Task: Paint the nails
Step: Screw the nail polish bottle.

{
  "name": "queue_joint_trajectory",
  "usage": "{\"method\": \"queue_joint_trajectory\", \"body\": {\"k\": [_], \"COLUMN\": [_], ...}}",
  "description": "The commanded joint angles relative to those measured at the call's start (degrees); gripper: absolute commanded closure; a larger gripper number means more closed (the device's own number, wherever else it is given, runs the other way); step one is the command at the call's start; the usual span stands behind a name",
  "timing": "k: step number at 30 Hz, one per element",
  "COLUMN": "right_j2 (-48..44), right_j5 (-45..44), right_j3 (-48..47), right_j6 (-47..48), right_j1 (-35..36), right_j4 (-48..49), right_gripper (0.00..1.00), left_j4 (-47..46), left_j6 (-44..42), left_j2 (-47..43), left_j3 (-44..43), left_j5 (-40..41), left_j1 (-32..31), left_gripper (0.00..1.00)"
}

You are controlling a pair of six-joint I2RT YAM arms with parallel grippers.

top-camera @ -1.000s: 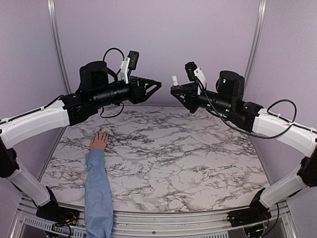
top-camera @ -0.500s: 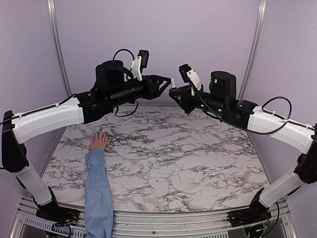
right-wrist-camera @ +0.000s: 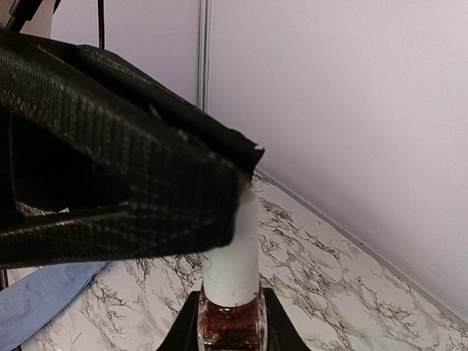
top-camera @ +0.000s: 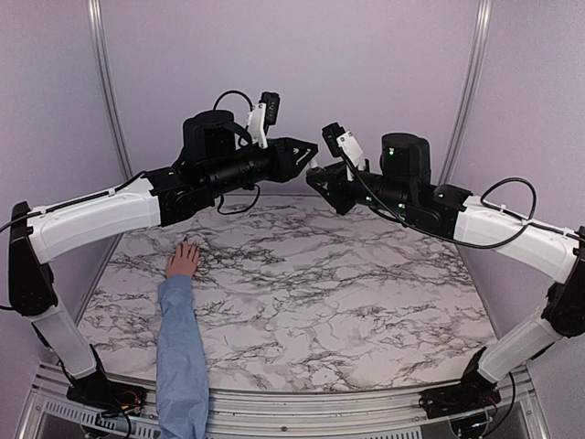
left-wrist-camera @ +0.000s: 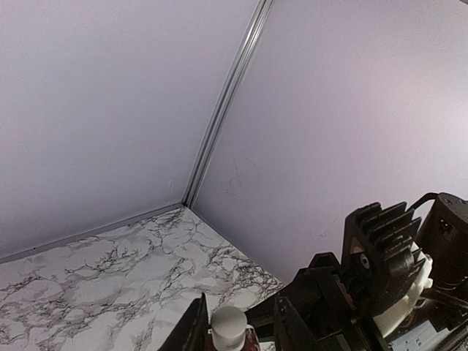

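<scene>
One small dark-red glass bottle (right-wrist-camera: 232,322) stands upright in the right wrist view, the right claw (right-wrist-camera: 232,335) closed on its glass base. Its tall white cap (right-wrist-camera: 235,274) rises above, and a black finger of the left claw (right-wrist-camera: 124,197) lies across the cap's upper part. From the left wrist, the left claw (left-wrist-camera: 235,327) straddles the cap (left-wrist-camera: 228,322), whose long axis runs upright between the jaws. A gap shows on one side, so the jaws look open rather than clamped. From the top, both claws (top-camera: 313,157) (top-camera: 315,176) meet around the bottle, high over the far part of the white, black-veined marble table (top-camera: 366,302). The nails (top-camera: 187,244), on a light-skinned hand (top-camera: 183,262) in a light blue sleeve (top-camera: 180,347), lie flat on the table well below the bottle and to its left. They are too small to tell apart, and the left arm is on their side. I judge the coming move to be a pinch on the cap and a twist about that upright axis.
</scene>
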State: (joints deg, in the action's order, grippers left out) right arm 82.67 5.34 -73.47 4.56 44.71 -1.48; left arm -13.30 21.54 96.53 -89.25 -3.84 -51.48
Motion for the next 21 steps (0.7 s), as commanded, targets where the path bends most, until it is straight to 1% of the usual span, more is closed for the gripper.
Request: {"method": "queue_joint_trajectory", "body": {"k": [1,8,15,19,21], "right_j2": [0.3,0.29,0.22,0.03,0.11], "right_j5": [0.28,0.9,3.05,5.85,7.37], "right_j3": [-3.49,-4.29,-4.23,-4.67,-5.59], "right_j6": [0.69,1.32,1.8,1.85,1.47], "right_j1": [0.53,0.64,0.61,0.61,0.64], "right_j4": [-0.13,-0.53,-0.3,0.67,0.6], "right_gripper": [1.0,1.0,1.0,1.0,1.0], "left_j4": [1.02,2.75,2.41,1.97,2.07], "left_j6": [-0.3,-0.37,-0.72,-1.38,-2.93], "left_j2": [1.01,1.27,0.59,0.18,-0.36], "left_j3": [-2.02,-2.29,-1.55,-0.36,0.45], "left_j5": [-0.46,-0.62,-1.11,-4.35,-6.72], "left_j1": [-0.33,-0.29,-0.33,-0.35,-0.24], "left_gripper": [0.71,0.75,0.93,0.99,1.0]}}
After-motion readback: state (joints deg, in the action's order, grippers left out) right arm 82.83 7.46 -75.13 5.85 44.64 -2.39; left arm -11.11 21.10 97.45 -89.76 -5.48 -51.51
